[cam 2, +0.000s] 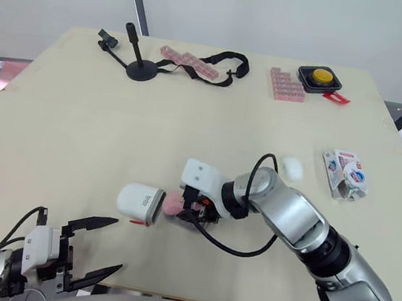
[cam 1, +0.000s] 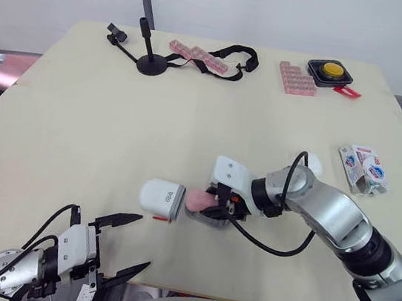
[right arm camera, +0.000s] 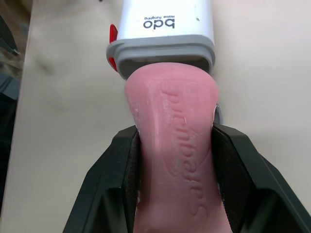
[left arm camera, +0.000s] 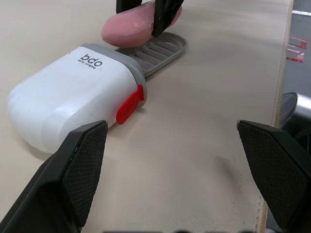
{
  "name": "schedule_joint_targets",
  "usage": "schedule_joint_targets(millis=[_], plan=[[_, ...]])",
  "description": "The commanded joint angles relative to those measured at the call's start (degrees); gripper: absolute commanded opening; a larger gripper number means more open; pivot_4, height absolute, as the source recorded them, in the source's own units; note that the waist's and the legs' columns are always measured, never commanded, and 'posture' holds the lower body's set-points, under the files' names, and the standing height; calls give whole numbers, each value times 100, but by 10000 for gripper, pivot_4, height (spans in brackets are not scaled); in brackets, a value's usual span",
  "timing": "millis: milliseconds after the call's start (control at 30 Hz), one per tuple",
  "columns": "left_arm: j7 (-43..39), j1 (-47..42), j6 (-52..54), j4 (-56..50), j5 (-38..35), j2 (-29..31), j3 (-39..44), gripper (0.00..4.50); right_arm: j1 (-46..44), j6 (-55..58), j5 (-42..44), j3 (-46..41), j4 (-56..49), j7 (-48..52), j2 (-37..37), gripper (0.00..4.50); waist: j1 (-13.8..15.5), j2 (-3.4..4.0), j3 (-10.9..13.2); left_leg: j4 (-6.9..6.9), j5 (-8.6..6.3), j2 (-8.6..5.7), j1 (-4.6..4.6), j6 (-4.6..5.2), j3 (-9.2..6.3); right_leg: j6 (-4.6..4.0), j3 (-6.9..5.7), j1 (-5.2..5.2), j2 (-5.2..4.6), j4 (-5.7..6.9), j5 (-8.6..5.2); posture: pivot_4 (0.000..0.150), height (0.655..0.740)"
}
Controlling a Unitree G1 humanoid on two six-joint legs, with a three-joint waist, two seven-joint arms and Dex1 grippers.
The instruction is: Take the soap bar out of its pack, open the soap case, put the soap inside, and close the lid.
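One soap bar pinched in right gripper, tip at soap case opening; left gripper spread wide & empty.

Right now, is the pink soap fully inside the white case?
No: the pink soap is clamped in the right gripper, with its whole length outside the white case and only its tip at the opening.

My arms, silver and black
Behind my right hand: white housing, silver shells, a looping black cable; left hand with black cross-hatched fingers.
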Motion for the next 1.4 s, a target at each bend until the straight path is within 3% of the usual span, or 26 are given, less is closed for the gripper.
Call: schedule_joint_targets(millis=[33,533,600,767,800,1033,1400], plan=[[-2,-37,-70,-61,-39,-4,-15,45000,64,62,161,-171,-199,-151,65,16759,11,0,0,0,0,0,0,0,0,0,0,0,0,0,0,1500,7385],[46,-53,91,-177,-39,30,-15,45000,-6,-221,99,4,-139,-285,-190,16759,23,0,0,-1,0,0,6,-1,3,0,4,1,0,2,0,1500,7385],[46,-78,97,-169,-38,29,-23,45000,1,-235,106,3,-127,-288,-194,26998,28,0,0,-1,0,0,6,-1,3,0,4,2,0,1,0,1500,7385],[30,-161,99,-119,-31,16,-41,45000,40,-250,146,-37,-89,-295,-169,43456,33,0,0,-1,0,0,8,-1,3,0,3,2,0,2,0,1500,7385],[24,-174,97,-103,-30,16,-43,45000,45,-247,150,-41,-90,-301,-164,44711,32,0,0,-1,0,0,8,-1,3,0,4,2,0,3,0,1500,7385],[-9,-188,68,-88,-70,28,-7,45000,95,-494,450,-859,-123,-272,-92,44711,39,-1,0,-1,0,0,8,-1,5,0,6,2,-1,3,0,1500,7385],[-685,-849,185,-25,-429,808,384,45000,2121,-4250,1080,-2732,890,1960,-516,44711,87,-26,-15,-1,-1,0,9,2,7,0,4,5,-3,0,0,1500,7385]])
